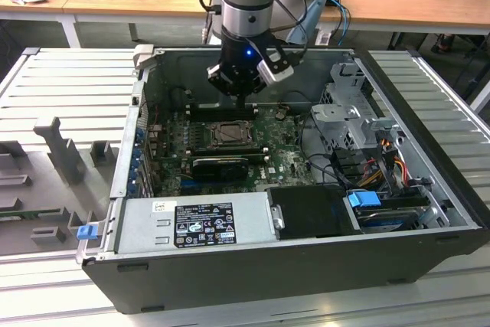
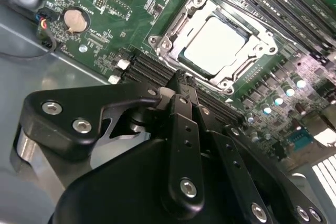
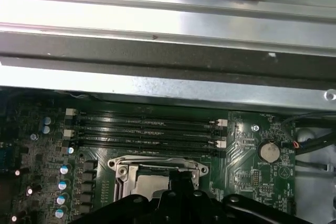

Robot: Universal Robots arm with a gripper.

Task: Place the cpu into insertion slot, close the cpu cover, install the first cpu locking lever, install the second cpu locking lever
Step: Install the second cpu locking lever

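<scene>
The cpu (image 2: 215, 45), a pale square chip, lies flat in the insertion slot (image 2: 229, 83) on the green board. The cpu cover (image 2: 172, 31), a silver frame plate, lies down around the chip's face. My gripper (image 2: 182, 77) hangs above the board just beside the socket, toward the memory slots; its black fingers are shut with nothing between them. In the exterior view the gripper (image 1: 243, 99) hovers just behind the socket (image 1: 230, 134) inside the open computer case. In the first wrist view the gripper (image 3: 181, 179) covers part of the cover (image 3: 126, 170).
Long black memory slots (image 3: 147, 129) run beside the socket. A coin battery (image 2: 75, 21) sits on the board. A black graphics card (image 1: 222, 165), the power supply (image 1: 191, 223) and a drive cage (image 1: 352, 105) crowd the case. The metal case wall (image 3: 168, 61) is close.
</scene>
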